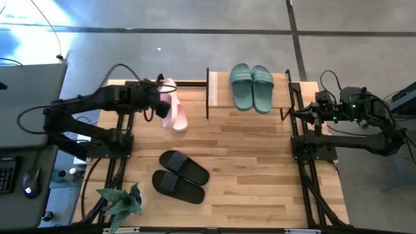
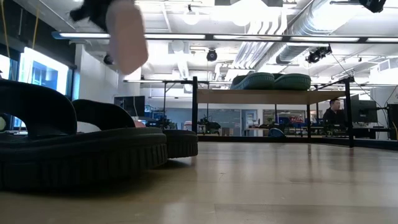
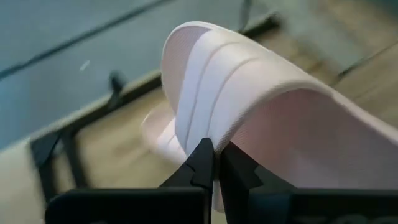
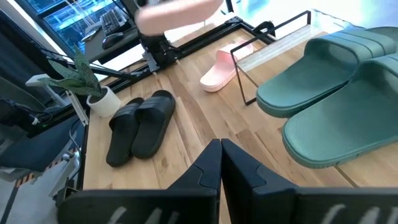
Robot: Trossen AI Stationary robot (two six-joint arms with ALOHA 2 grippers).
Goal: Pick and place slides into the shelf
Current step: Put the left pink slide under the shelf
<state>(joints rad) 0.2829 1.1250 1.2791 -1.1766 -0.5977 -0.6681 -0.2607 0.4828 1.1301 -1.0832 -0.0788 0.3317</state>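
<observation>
My left gripper (image 1: 158, 99) is shut on one pink slide (image 1: 168, 90), which shows high above the table in the low view (image 2: 127, 37). The second pink slide (image 1: 177, 118) lies sole down on the table just below it (image 3: 160, 138). A sage green pair (image 1: 251, 88) sits side by side on the shelf's top board (image 1: 219, 86). The black pair (image 1: 181, 175) lies on the table's near half. My right gripper (image 4: 219, 163) is shut on nothing and waits at the table's right edge (image 1: 300, 114), beside the shelf. My left gripper pinches the pink slide by the edge of its wide strap (image 3: 214, 134) between the two fingers (image 3: 200, 163). The slide is lifted clear of the table and tilted, its sole hanging steeply (image 2: 127, 37).
A small potted plant (image 1: 120, 203) stands at the table's near left corner. The shelf's black uprights (image 1: 207, 94) stand close to the right of the pink slides. Bare wood lies between the black pair and the shelf. A person (image 2: 334, 113) sits far behind the table.
</observation>
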